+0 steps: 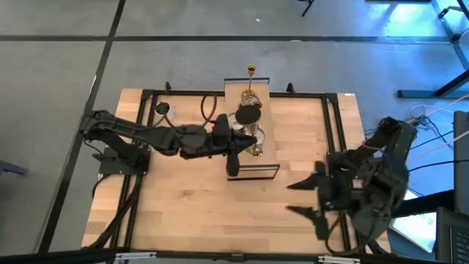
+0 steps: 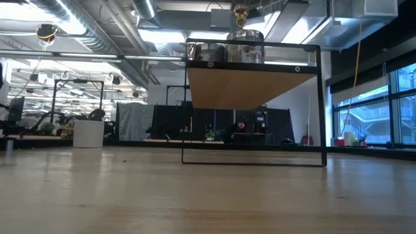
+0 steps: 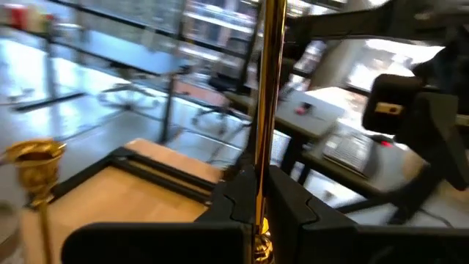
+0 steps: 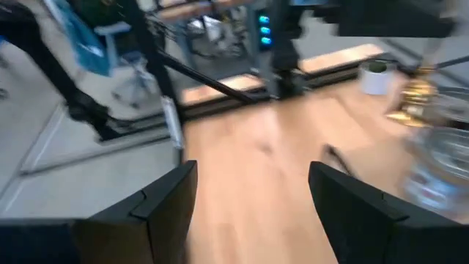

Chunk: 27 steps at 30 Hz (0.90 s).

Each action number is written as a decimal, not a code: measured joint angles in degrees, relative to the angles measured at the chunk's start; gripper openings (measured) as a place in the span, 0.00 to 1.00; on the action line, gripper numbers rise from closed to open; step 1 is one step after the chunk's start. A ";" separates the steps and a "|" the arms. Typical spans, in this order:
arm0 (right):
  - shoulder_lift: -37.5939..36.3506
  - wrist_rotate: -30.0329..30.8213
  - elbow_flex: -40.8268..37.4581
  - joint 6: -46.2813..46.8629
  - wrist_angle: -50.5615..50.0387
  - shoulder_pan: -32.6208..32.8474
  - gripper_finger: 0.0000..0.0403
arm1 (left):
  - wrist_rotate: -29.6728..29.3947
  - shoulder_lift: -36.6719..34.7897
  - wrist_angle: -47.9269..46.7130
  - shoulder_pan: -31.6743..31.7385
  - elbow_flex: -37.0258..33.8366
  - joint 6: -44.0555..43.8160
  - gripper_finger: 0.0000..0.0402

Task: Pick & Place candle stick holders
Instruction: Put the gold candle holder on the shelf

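A raised wooden shelf [image 1: 265, 158] on a black frame stands mid-table with the candle stick holders on it. A slim brass one [image 1: 251, 71] stands at its far end, also seen in the left wrist view as brass holder [image 3: 33, 165]. Squat silver ones [image 2: 208, 52] [image 2: 246, 47] sit on top. My left gripper [image 1: 249, 143] reaches over the shelf and is shut on another brass holder [image 3: 264, 110]. My right gripper [image 1: 304, 198] hovers open over the table's right near part, holding nothing. My left gripper pinches the brass holder's slim stem [image 3: 261, 158] between its two fingers [image 3: 293, 202]. The fingers come in level from the table's left and lie across the stem. The holder stands upright; whether its base rests on the shelf I cannot tell.
A white cup [image 1: 162, 108] with green inside stands at the table's far left. A black frame [image 1: 333, 132] runs around the tabletop. Bare wood lies between the shelf and the near edge [image 1: 220, 220]. The room behind holds desks and equipment.
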 joint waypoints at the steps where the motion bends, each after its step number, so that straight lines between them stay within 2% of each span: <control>1: -1.12 1.46 -0.90 1.31 -2.56 1.58 0.66 | -2.50 0.84 0.68 -0.60 0.00 -0.57 0.02; 3: -4.04 2.95 -3.39 2.68 -4.55 4.36 0.66 | -7.52 2.83 2.71 -2.03 -0.01 -1.68 0.02; 5: -8.21 1.98 -6.79 2.55 -4.23 7.13 0.66 | -12.12 4.82 5.61 -3.39 -0.02 -2.96 0.02; 8: -15.03 -2.90 -13.58 -2.59 1.85 9.70 0.66 | -20.34 7.72 7.39 -5.28 0.86 -4.75 0.02; 12: -23.43 -13.14 -25.90 -13.19 16.80 9.62 0.66 | -28.39 11.92 6.31 -7.16 4.81 -3.22 0.02; 16: -30.61 -26.54 -39.39 -21.25 38.38 6.39 0.66 | -30.15 15.17 2.27 -7.58 8.66 -4.27 0.02; 19: -33.41 -33.29 -47.01 -22.48 48.96 4.60 0.66 | -30.88 16.87 1.03 -7.49 9.82 -4.25 0.02; 24: -34.16 -35.13 -50.78 -19.20 52.09 4.20 0.66 | -35.19 17.05 -5.46 -8.27 10.08 -5.94 0.02; 27: -33.79 -35.08 -50.76 -17.53 52.08 4.29 0.66 | -34.32 17.10 -10.54 -8.38 10.05 -8.82 0.02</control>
